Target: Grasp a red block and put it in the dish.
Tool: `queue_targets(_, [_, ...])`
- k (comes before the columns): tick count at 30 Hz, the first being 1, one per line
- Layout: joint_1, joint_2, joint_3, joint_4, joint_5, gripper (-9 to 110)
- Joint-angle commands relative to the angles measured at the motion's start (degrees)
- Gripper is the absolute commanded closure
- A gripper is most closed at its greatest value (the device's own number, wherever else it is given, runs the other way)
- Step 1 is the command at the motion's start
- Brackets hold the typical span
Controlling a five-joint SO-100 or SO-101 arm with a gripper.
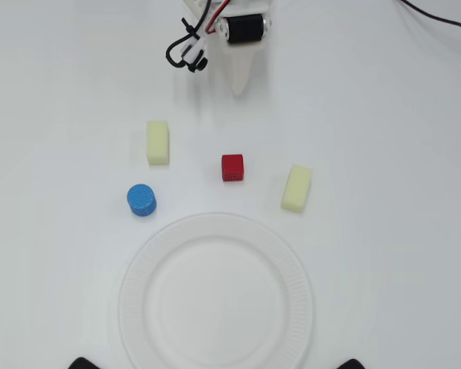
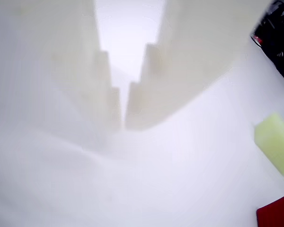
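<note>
The red block (image 1: 232, 167) is a small red cube lying on the white table, just above the dish (image 1: 215, 231), a large white paper plate with a ribbed rim at the bottom centre. My gripper (image 1: 240, 88) hangs at the top centre of the overhead view, well apart from the block, with its white fingers together and nothing between them. In the wrist view the gripper (image 2: 123, 124) shows only a thin slit between its fingers, and a corner of the red block (image 2: 277, 213) shows at the bottom right.
A blue cylinder (image 1: 141, 199) stands left of the red block. Two pale yellow oblong blocks lie on the table, one to the upper left (image 1: 157, 142) and one to the right (image 1: 296, 187). A yellow block (image 2: 277, 146) shows in the wrist view. A black cable (image 1: 438, 19) runs at the top right.
</note>
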Motion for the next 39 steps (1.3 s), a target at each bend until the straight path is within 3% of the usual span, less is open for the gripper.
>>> queue_targets(1, [-1.93,12.74,5.89,5.54,-0.26,101])
queue_targets(18, [2.37,10.46,-0.35,6.94,-0.97,100])
queue_targets(32, [4.39,-32.52,-32.87,-1.32,-1.93,95])
queue_targets(39, [3.96,-57.30,-50.80,-2.72,-0.97,84])
